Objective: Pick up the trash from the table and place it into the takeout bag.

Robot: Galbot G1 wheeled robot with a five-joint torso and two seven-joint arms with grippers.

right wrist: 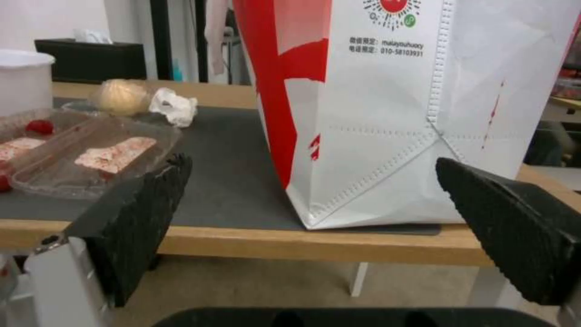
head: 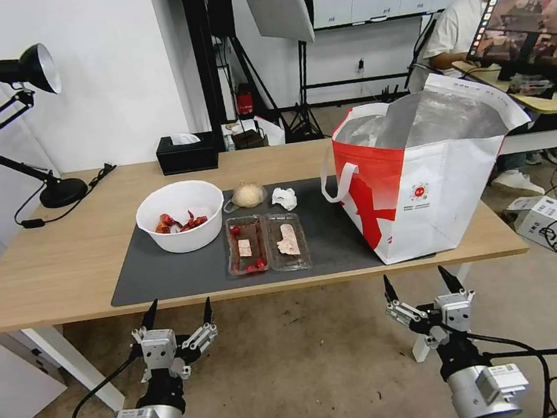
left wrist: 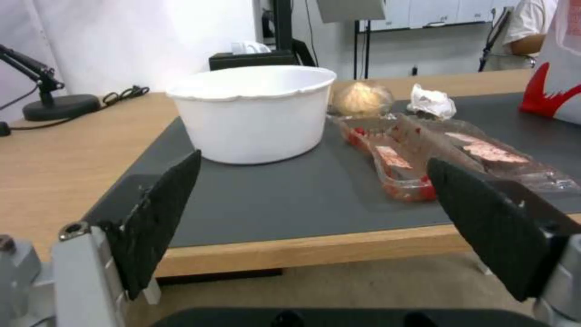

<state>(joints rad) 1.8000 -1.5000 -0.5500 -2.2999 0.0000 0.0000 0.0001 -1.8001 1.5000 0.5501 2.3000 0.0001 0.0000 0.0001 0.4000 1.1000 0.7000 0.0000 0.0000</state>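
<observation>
Nothing's picked yet: left pincer [head: 177, 312] and right pincer [head: 421, 281] both hang spread above worktop [head: 43, 262] level, so the robot probably reaches toward 12 o'clock for the bowl [head: 181, 216] first.

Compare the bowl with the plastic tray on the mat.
The bowl is white, opaque and round; the tray is clear and rectangular. The bowl has tall walls and one cavity holding red scraps; the tray is shallow and split into two compartments with pale leftovers and red bits. The bowl sits farther to the robot's left, the tray nearer the bag. Both rest upright and open on the grey mat.
</observation>
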